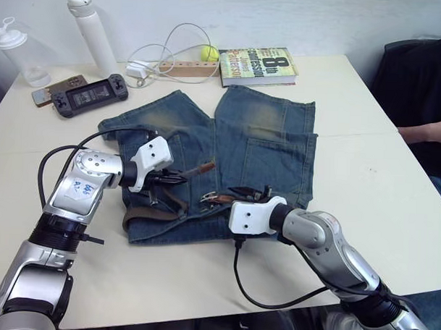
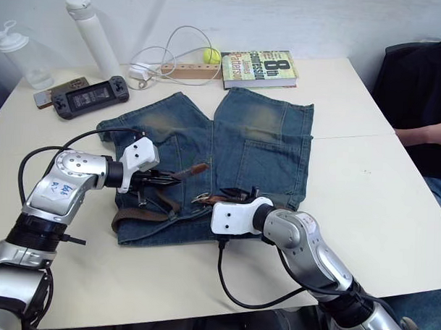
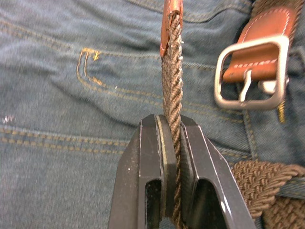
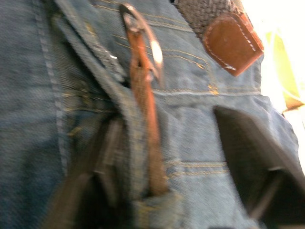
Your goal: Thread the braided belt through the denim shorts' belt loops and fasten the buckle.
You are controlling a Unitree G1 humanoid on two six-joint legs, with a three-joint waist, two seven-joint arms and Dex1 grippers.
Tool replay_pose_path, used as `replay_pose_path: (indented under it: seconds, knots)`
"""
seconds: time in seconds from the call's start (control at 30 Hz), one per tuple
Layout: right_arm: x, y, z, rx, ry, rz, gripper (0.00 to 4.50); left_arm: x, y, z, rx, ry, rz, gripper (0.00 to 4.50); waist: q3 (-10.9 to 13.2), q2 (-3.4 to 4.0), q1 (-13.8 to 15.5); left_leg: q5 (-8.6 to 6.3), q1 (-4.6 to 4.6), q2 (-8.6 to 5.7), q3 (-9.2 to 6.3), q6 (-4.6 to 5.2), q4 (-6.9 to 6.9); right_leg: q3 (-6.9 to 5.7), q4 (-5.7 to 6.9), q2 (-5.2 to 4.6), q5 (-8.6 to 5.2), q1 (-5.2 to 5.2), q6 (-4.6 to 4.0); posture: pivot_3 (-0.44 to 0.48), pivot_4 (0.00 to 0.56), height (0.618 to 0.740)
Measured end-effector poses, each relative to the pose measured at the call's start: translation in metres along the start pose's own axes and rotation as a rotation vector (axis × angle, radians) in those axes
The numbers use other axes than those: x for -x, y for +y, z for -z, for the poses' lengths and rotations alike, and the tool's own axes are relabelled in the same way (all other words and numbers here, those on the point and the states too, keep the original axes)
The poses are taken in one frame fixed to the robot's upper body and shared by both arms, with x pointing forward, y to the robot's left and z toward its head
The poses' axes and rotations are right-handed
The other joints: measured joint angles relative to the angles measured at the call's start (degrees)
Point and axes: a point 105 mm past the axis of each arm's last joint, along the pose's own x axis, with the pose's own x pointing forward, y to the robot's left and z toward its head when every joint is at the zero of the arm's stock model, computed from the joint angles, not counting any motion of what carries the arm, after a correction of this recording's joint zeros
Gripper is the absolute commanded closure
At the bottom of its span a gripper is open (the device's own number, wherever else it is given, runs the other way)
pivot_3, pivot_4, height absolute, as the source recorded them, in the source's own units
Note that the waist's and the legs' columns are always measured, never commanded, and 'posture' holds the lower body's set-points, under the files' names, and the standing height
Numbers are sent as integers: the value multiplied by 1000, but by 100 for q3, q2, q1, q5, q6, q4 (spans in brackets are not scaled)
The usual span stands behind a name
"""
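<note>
Even, soft indoor light fell on the pale table [image 1: 394,185], shadows faint. Beyond the right gripper [image 4: 190,157], glare bleached the background and its own fingers [image 4: 248,143] were blurred.

office-like room: white table [image 1: 365,177], book [image 1: 256,65], water bottle [image 1: 91,31].

- Bare white table [image 1: 365,184] at right and lower centre lies open.
- White bottle [image 1: 91,31], black handheld console [image 1: 89,95], white cable [image 1: 166,58] and thick book [image 1: 256,65] crowd the upper edge.
- A person's forearm [image 1: 428,132] lies at the right edge.
</note>
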Motion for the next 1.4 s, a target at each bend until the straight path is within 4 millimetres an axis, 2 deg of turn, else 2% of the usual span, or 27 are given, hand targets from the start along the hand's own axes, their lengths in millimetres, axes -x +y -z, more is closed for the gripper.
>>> replay_pose_path:
  seconds: [0.03, 0.07, 0.27, 0.37, 0.53, 0.8, 1.13, 1.4]
  knots:
    - [-1, 0, 0, -4, 0, 0, 4099, 1, 1, -1, -2, -2, -4, 4500, 0, 0, 0, 0, 0, 0, 0, 0, 1, 0, 0, 0, 0, 0, 0, 0, 150, 734]
    - [-2, 0, 1, -31, -2, 8, 4454, 4, 3, -3, 3, -6, -15, 4500, 0, 0, -2, 0, 0, 0, 0, 0, 1, 0, 1, 0, 0, 0, 0, 0, 150, 734]
    - [-2, -6, 11, -221, 14, 70, 4491, 20, 9, -4, 13, 10, -59, 4500, 0, 0, -5, 0, 0, -2, -1, 0, 1, 1, 4, 0, 0, -1, 0, 0, 150, 734]
    - [1, -13, 25, -485, 44, 157, 4491, 30, 0, 5, -20, 75, -59, 4500, -4, -6, 1, 0, 1, -1, -2, 0, 0, 4, 4, 0, 0, 0, 0, 0, 150, 734]
    - [-5, -15, 25, -752, 33, 208, 4491, 30, -6, 10, -43, 110, -52, 4500, -4, -5, 6, 0, 1, -2, -3, 0, -1, 4, 7, -1, 0, 0, 0, 0, 150, 734]
    - [-5, -18, 18, -818, 1, 217, 4491, 11, -13, 8, -7, 92, -29, 4500, -4, -5, -10, 0, 1, -3, -3, 1, -3, 4, 11, 0, 0, -2, 0, 0, 150, 734]
    - [-6, -17, 17, -866, 3, 222, 4491, 8, -18, 9, 1, 103, 4, 4500, -4, -5, -11, 0, 1, -3, -3, 1, -3, 4, 11, 0, 0, -2, 0, 0, 150, 734]
    - [-11, -20, 8, -862, -33, 206, 4491, 3, -20, 12, 2, 116, 14, 4500, -4, -5, -18, 0, 2, -3, -3, 1, -5, 4, 11, 0, 0, -2, 0, 0, 150, 734]
